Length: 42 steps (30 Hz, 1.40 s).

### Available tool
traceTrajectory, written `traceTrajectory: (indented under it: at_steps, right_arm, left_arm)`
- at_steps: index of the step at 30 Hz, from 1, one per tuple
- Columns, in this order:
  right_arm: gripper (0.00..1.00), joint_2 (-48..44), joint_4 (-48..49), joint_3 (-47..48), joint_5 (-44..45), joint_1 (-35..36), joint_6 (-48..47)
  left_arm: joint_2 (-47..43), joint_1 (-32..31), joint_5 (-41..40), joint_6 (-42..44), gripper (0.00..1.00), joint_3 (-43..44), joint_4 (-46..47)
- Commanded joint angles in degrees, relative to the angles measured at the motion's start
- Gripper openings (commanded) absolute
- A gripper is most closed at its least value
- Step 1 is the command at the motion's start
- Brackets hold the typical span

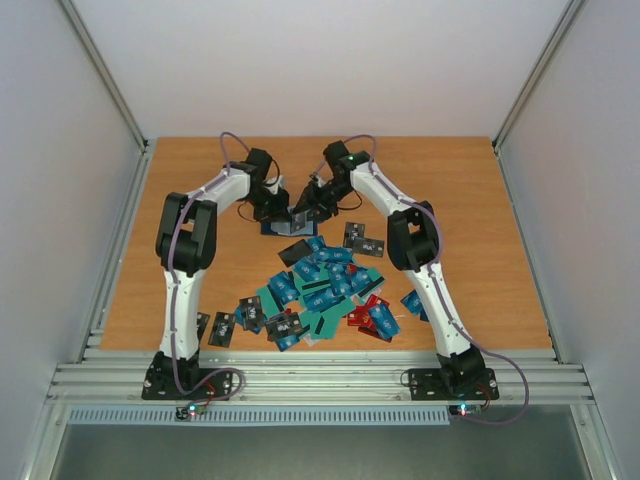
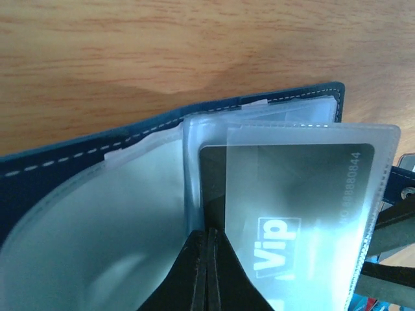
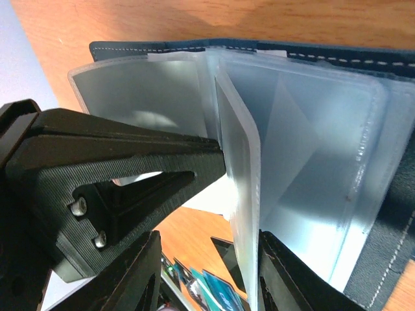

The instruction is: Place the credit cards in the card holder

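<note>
The navy card holder (image 1: pixel 272 229) lies open at the table's middle back, its clear sleeves fanned out (image 2: pixel 39 181) (image 3: pixel 389 214). My left gripper (image 1: pixel 283 214) (image 2: pixel 209 241) is shut on the left edge of a black "Vip" card (image 2: pixel 292 181), which sits mostly inside a clear sleeve (image 2: pixel 386 194). My right gripper (image 1: pixel 304 212) (image 3: pixel 207 275) is open, with one upright clear sleeve (image 3: pixel 243 194) leaning against its right finger (image 3: pixel 285 278). The left gripper's body (image 3: pixel 117 175) fills the left of the right wrist view. The other credit cards (image 1: pixel 320 285), blue, teal, black and red, lie heaped in front of the holder.
A few stray cards (image 1: pixel 222 328) lie near the left arm's base, and black cards (image 1: pixel 362 238) lie right of the holder. One blue card (image 1: pixel 412 302) is beside the right arm. White walls enclose the table; a metal rail (image 1: pixel 320 375) runs along the front.
</note>
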Motion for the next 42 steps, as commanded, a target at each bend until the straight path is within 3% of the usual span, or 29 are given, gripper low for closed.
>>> traceTrajectory:
  at_steps: [1, 21, 34, 42]
  right_arm:
    - [0.4, 1.6, -0.4, 2.9, -0.6, 0.8, 0.1]
    - [0.41, 3.9, 1.4, 8.0, -0.9, 3.8, 4.0]
    - [0.41, 6.9, 10.0, 9.2, -5.9, 4.1, 10.5]
    - [0.42, 4.2, 13.2, 10.5, -7.5, 4.5, 12.6]
  left_arm:
    - [-4.3, 0.3, -0.1, -2.1, 0.02, -1.4, 1.6]
    - [-22.7, 1.3, -4.2, -5.9, 0.07, -11.2, 0.5]
    - [-40.6, 1.5, -9.3, -6.8, 0.08, -25.0, -1.4]
    - [-54.6, 1.6, -12.4, -6.3, 0.16, -32.5, -4.3]
